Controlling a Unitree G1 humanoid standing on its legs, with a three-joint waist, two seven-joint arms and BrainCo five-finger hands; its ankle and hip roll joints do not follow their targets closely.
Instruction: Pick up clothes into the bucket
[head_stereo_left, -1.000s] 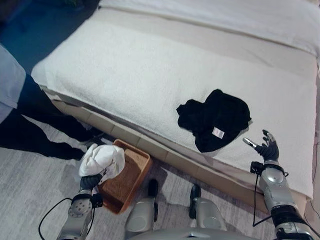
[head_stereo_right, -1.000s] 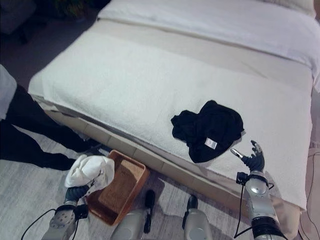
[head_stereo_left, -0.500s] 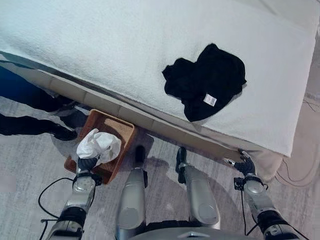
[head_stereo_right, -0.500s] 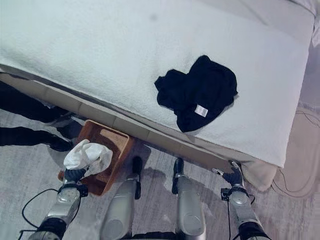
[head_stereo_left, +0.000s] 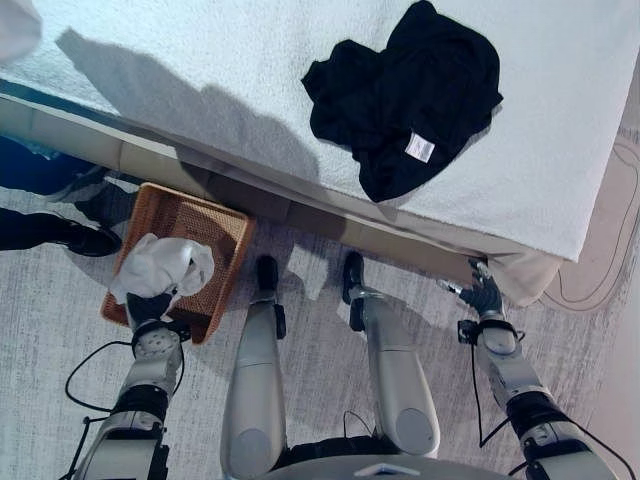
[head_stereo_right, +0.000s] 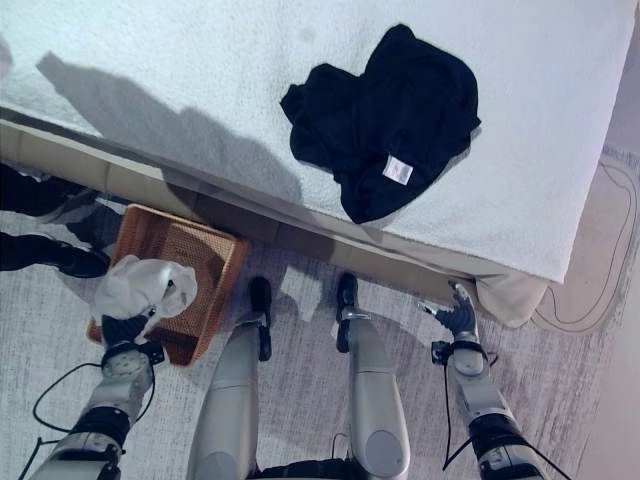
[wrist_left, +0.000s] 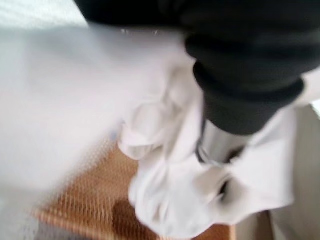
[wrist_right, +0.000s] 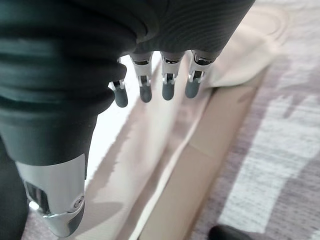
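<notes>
L hand is clamped on a crumpled white garment, held over the near corner of the woven wicker basket on the floor. Advice: centre over the basket opening, lower, then release so no cloth drapes the rim. R hand hangs relaxed, fingers apart, by the bed edge. Soft black garment lies bunched on the nubby white bed cover

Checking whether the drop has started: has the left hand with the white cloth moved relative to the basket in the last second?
Yes. The left hand holding the white cloth has come down lower over the basket's near corner.
</notes>
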